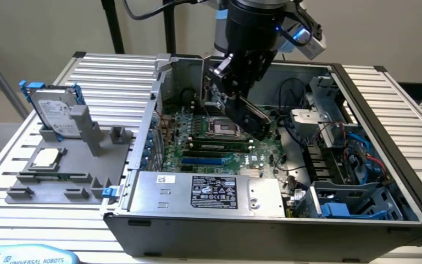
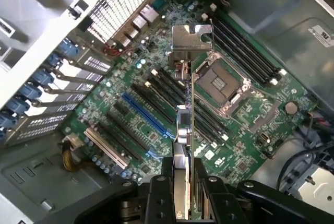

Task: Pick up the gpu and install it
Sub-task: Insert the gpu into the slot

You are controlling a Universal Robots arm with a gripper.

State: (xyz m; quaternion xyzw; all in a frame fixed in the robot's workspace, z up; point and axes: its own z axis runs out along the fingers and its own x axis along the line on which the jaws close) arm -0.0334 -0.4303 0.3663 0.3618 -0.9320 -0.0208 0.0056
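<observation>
The open computer case [image 1: 270, 234] sits under your gripper [image 1: 234, 91], with the motherboard [image 1: 196, 149] on its floor. The gripper is clamped on the gpu [image 1: 251, 118], which hangs tilted just above the board, not yet seated. You're mid-install, I'd judge. Seating calls for squaring the card's edge over an expansion slot [image 2: 143, 114] below the gripper.

exterior high, wrist close; motherboard [image 2: 107, 101] shared

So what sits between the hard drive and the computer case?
Exterior view: two grey upright posts of the parts holder stand between the hard drive and the computer case.
</observation>
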